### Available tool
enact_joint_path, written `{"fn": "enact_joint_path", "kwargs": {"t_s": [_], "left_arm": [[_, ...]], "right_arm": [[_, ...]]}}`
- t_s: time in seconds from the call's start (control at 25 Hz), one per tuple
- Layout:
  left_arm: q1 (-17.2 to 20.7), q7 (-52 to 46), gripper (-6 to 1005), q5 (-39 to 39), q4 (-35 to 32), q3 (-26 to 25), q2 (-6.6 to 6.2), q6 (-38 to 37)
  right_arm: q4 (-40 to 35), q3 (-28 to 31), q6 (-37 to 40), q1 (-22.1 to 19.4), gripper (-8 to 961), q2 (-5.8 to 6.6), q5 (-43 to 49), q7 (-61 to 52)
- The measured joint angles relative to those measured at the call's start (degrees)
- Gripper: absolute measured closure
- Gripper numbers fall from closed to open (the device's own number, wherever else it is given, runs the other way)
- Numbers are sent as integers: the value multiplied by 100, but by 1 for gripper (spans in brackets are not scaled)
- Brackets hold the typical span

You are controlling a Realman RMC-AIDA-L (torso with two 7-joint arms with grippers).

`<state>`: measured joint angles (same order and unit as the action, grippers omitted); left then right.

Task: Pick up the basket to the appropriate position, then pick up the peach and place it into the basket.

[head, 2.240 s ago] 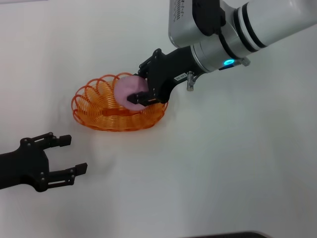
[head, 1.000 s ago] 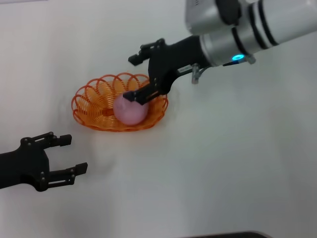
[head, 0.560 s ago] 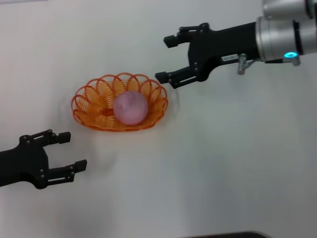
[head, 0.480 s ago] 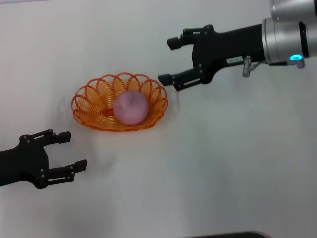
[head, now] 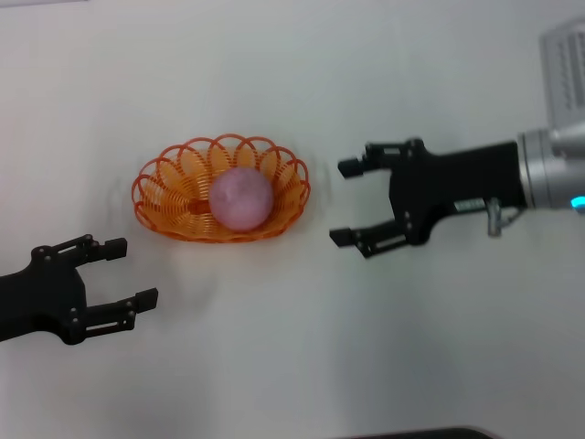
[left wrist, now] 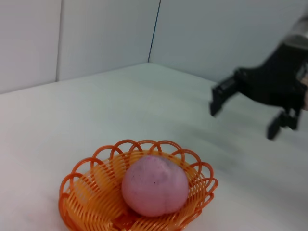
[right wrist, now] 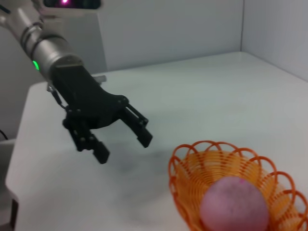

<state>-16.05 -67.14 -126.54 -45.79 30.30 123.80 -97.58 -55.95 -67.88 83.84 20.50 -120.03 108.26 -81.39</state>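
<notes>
The orange wire basket [head: 174,197] [left wrist: 86,192] [right wrist: 192,178] rests on the white table left of centre, and the pink peach [head: 241,198] [left wrist: 154,185] [right wrist: 234,204] lies inside it, toward its right half. My right gripper [head: 347,203] [left wrist: 246,111] hangs open and empty to the right of the basket, a short gap away from its rim. My left gripper [head: 124,272] [right wrist: 125,135] is open and empty near the front left, below the basket and apart from it.
The white table [head: 292,347] stretches around the basket. A pale wall corner [left wrist: 154,29] stands behind the table. Part of my right arm shows at the right edge.
The right gripper let go of the peach in the basket, lifted off, swung back to the right and then came forward. The peach now rests in the basket. The left gripper barely shifted.
</notes>
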Motion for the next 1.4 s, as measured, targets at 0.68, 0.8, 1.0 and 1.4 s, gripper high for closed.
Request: {"fn": "enact_joint_path", "kwargs": {"t_s": [0.68,0.8,1.0,1.4], "left_arm": [[64,54,175,-42,111,-4,-5,-69],[82,130,174,-43,166,-6,0,-33],[69,269,175,-41,254,21,9,-30],[144,1068,217,-32,704,-67,16,212]], "right_arm": [[1812,282,28,-361,24,15,-342,2064],[2151,522,15,-367,24,15,-346,2393],[2343,798,49,-383,24,15,-349,2704],[2544,1032,87,-336,24,8,-471,3160]]}}
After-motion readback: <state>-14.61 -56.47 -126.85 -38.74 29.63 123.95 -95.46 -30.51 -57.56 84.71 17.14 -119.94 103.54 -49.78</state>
